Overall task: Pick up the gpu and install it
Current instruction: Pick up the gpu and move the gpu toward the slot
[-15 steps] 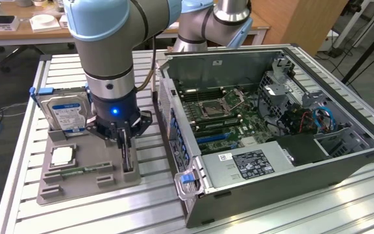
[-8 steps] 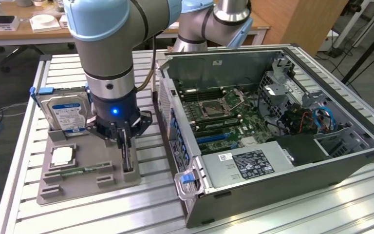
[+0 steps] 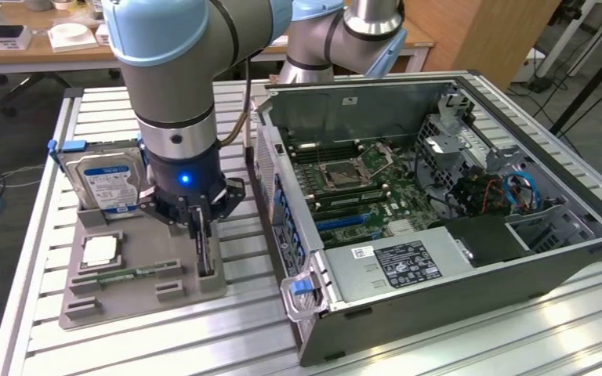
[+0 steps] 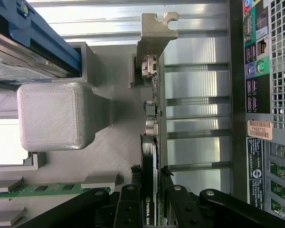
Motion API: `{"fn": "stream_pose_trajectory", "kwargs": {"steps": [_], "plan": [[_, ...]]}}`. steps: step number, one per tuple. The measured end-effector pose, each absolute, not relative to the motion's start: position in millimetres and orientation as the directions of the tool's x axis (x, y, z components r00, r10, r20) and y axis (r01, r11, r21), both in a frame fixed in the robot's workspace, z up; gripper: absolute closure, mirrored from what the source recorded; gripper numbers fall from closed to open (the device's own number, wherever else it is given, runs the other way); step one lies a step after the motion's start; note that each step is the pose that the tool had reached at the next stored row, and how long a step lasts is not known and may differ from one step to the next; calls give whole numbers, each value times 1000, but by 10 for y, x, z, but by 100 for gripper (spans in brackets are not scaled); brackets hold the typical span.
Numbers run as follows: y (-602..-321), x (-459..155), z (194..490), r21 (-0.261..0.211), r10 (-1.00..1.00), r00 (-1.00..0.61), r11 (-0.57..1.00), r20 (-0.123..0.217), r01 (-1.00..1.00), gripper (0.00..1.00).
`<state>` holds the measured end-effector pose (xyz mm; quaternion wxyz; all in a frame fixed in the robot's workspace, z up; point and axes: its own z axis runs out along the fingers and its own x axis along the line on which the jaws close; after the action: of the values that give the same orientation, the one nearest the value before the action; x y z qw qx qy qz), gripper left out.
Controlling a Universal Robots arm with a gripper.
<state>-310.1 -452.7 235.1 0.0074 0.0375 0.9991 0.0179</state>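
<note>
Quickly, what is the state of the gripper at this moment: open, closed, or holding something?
Gripper: jaws closed on the gpu, one on each side of the card, which stands on edge in the grey holder.

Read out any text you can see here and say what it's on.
"NVIDIA QUA", cut off: on the gpu.
Orange sticker on the computer case: code too blurred.
Hard drive label: too small to read.
Power supply label: too small to read.

Black gpu (image 4: 150, 166), silver bracket (image 4: 154, 42), grey tray (image 3: 134, 294), blue-white labelled hard drive (image 3: 107, 180)
</note>
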Motion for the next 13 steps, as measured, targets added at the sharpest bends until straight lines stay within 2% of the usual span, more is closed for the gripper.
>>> {"fn": "stream_pose_trajectory", "kwargs": {"steps": [13], "plan": [[-4527, -3101, 2378, 36, 75, -997, 997, -13, 75, 74]]}}
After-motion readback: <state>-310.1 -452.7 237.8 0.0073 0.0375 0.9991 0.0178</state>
